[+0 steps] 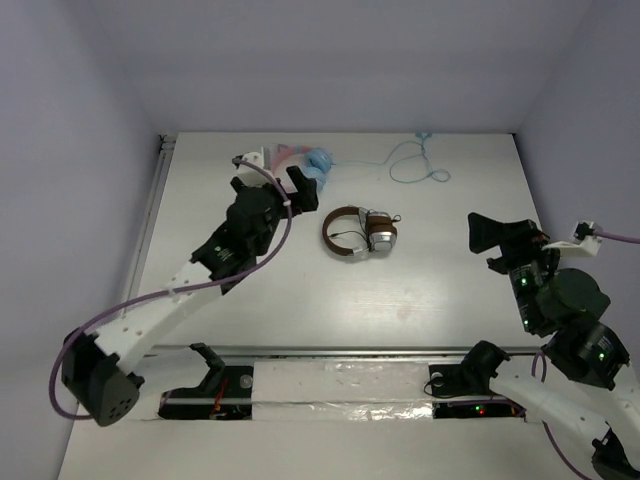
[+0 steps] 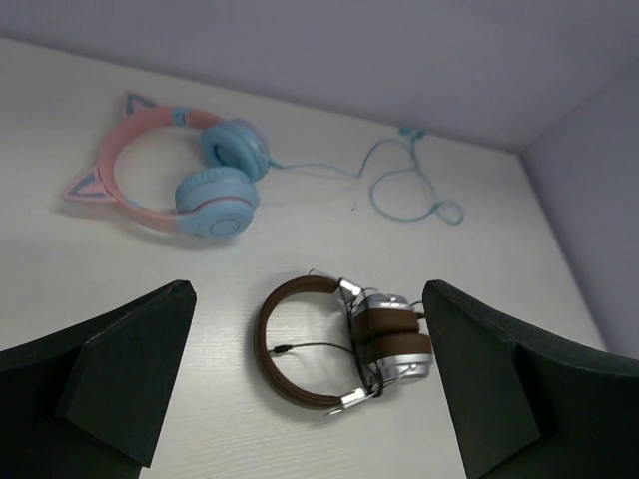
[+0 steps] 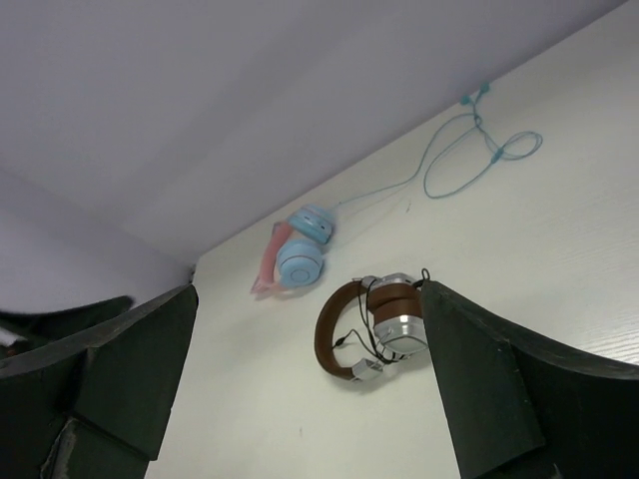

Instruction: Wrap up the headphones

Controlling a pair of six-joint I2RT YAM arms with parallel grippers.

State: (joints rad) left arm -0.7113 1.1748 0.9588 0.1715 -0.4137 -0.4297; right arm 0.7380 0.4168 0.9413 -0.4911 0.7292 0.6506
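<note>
The headphones (image 1: 358, 233) lie flat at the middle of the table, with a brown headband, brown pads and silver earcups folded together. Their thin black cable (image 2: 319, 348) is looped around the earcups, and its plug end rests inside the headband's arc. My left gripper (image 1: 272, 186) hovers open to the left of them and holds nothing. In the left wrist view the headphones (image 2: 394, 334) show between the spread fingers of the left gripper (image 2: 308, 291). My right gripper (image 1: 487, 246) hangs open to their right, empty. The right wrist view has the headphones (image 3: 399, 324) close to the right finger of the right gripper (image 3: 308, 291).
Light blue and pink cat-ear headphones (image 1: 310, 162) lie near the back wall, just beyond the left gripper, and their light blue cable (image 1: 415, 165) trails right along the back edge. Walls close the table at the back and on both sides. A shiny taped strip (image 1: 340, 380) runs along the near edge.
</note>
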